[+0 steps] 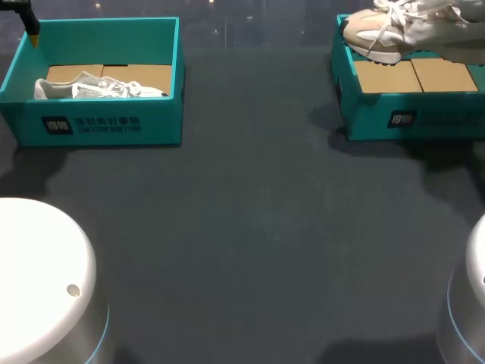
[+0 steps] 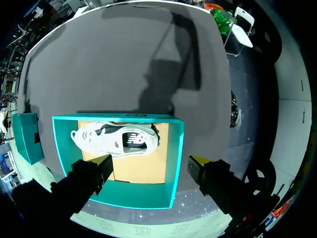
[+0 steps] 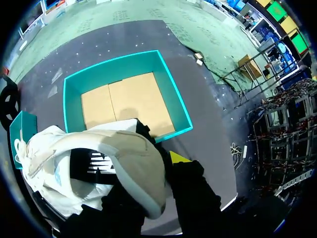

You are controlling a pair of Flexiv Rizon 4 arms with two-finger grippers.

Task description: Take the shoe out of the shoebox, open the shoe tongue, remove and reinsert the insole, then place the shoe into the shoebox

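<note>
1. The right gripper [image 3: 151,171] is closed on the heel end of the lifted shoe [image 3: 94,163]. One yellow fingertip [image 3: 178,157] lies against the heel. The other is hidden behind the shoe, so the grip is my judgement from the shoe hanging clear in the air.
2. In the head view the lifted shoe [image 1: 394,26] is at about one o'clock on the table [image 1: 250,227]. It hangs above the far part of the right shoebox [image 1: 413,117], toe toward nine o'clock.
3. Holding it by the heel probably keeps the laces, tongue and opening free for the other gripper to work on.
4. The right shoebox [image 3: 124,96] holds nothing but its brown cardboard floor. The taking-out step looks done, and the box is ready to receive the shoe again.
5. The left gripper [image 2: 151,162] has its fingers spread wide and holds nothing. It hovers over the left shoebox [image 2: 173,163], well apart from the lifted shoe.
6. The left shoebox [image 1: 114,125] sits at about eleven o'clock. In it a second white shoe [image 1: 98,89] lies on its side on the cardboard floor, along the near wall, untouched.
7. To open the tongue, the left arm would have to cross toward two o'clock.
</note>
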